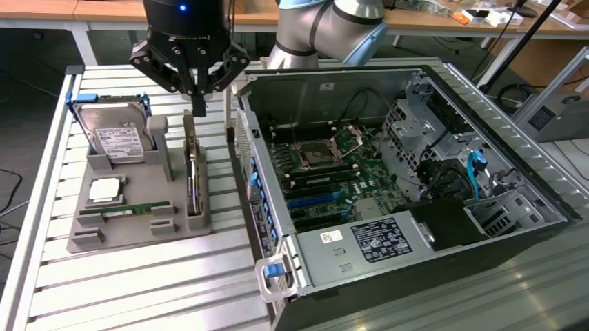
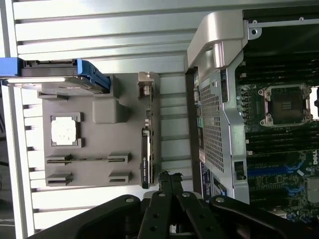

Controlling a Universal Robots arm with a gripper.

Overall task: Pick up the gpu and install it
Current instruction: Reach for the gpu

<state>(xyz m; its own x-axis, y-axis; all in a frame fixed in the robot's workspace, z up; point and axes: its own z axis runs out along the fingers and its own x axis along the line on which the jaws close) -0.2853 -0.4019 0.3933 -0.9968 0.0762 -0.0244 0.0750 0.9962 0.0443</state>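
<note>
Item: the gpu [image 1: 192, 181], a thin dark card with a silver bracket end, is standing on its long edge in a slot of the grey holder [image 1: 129, 238]. It is sitting below the claw and apart from it, and nothing is touching it. The claw [image 1: 198, 108] is hanging over the card's line with its fingers pressed together, gripping nothing. Step in hand, by judgement: the approach for the pick-up, as the card is not yet lifted and not yet installed. Next move, by judgement: it is calling for the fingers to part first, then to straddle the card's thin upper edge squarely, since an off-line pinch risks tipping the card in its slot or catching the bracket. Sharing the holder, on the side of the claw away from the case: the hard drive [image 1: 115, 134] in blue rails is standing tilted, the processor chip [image 1: 105, 189] is lying flat, and the RAM stick [image 1: 124, 207] is lying in its groove. On the claw's other side, just beside the holder, the open computer case [image 1: 276, 89] is exposing its motherboard [image 1: 354, 176] with the processor socket [image 1: 318, 153]. Everything is resting on the slatted table [image 1: 138, 289].
</note>
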